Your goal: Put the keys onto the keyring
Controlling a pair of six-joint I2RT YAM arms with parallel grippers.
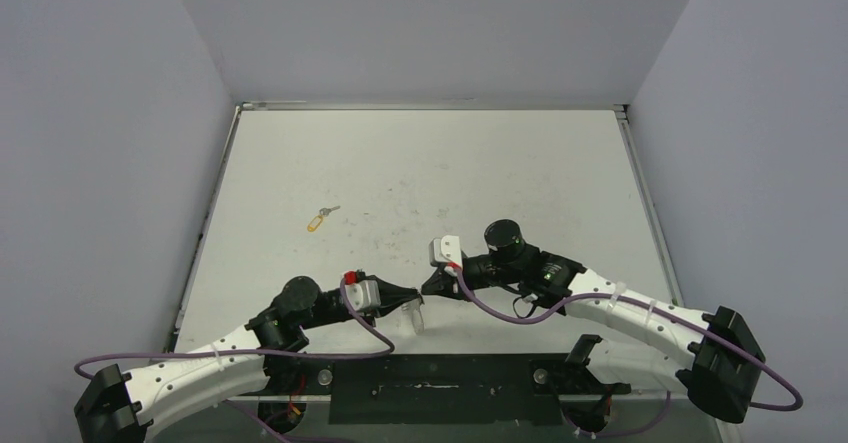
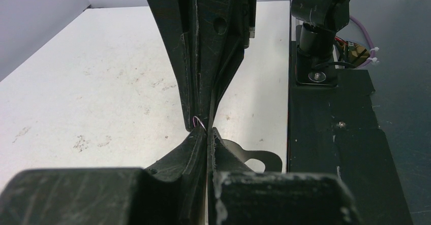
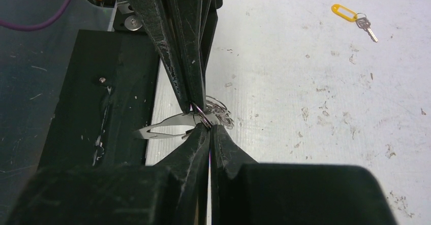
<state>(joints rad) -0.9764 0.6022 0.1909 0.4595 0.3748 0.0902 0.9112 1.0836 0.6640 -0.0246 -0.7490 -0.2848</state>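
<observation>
Scuffed white table (image 1: pixel 520 163), grey walls. We see left hand (image 2: pixel 206 136) and right hand (image 3: pixel 208 131) tip to tip near arm bases, both pressed together, pinching small ring of keyring (image 3: pixel 162 129). We judge this steadies it for threading. Key (image 3: pixel 350 14) lies well apart, untouched.

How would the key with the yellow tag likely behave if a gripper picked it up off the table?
The key and yellow tag look linked end to end, so one would probably dangle loosely from the other. Both lie flat on the table and look thin, so they may slide rather than lift. Probably light.
</observation>
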